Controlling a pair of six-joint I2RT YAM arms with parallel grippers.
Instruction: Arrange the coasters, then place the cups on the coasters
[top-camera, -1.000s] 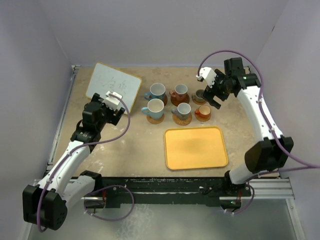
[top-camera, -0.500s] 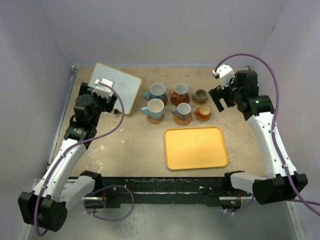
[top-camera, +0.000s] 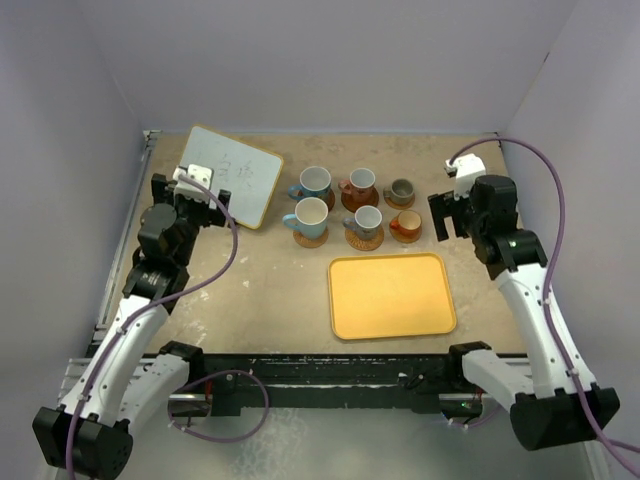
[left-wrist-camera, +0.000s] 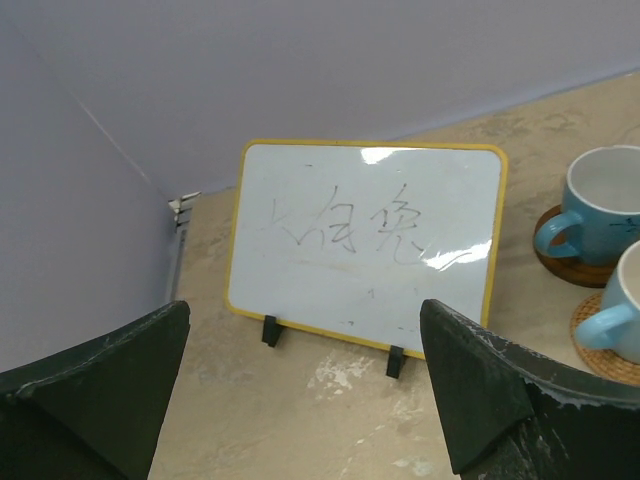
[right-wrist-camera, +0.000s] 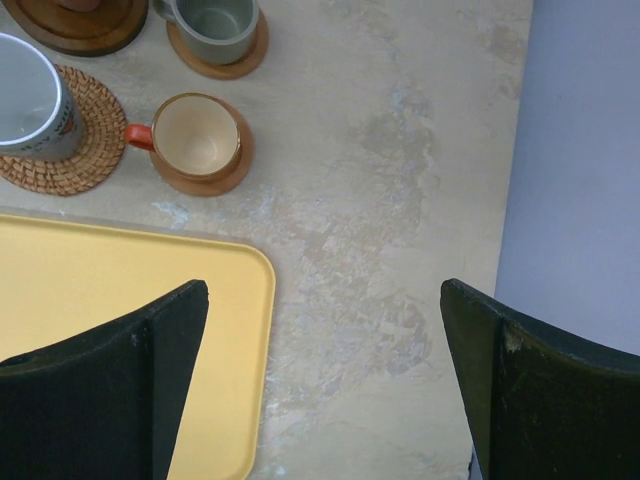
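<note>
You've drawn both arms back over the desk: the right end effector has left the cups for the right edge and the left end effector is near the left edge, both released and empty. All six cups sit on coasters by the far edge, so the task looks done

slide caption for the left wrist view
Jaws open, the left gripper faces a yellow-framed whiteboard; two blue cups on coasters nearby

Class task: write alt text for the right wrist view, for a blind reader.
A small orange cup sits on a round brown wooden coaster, beside a yellow rectangular tray. The open right gripper frames the bottom.
</note>
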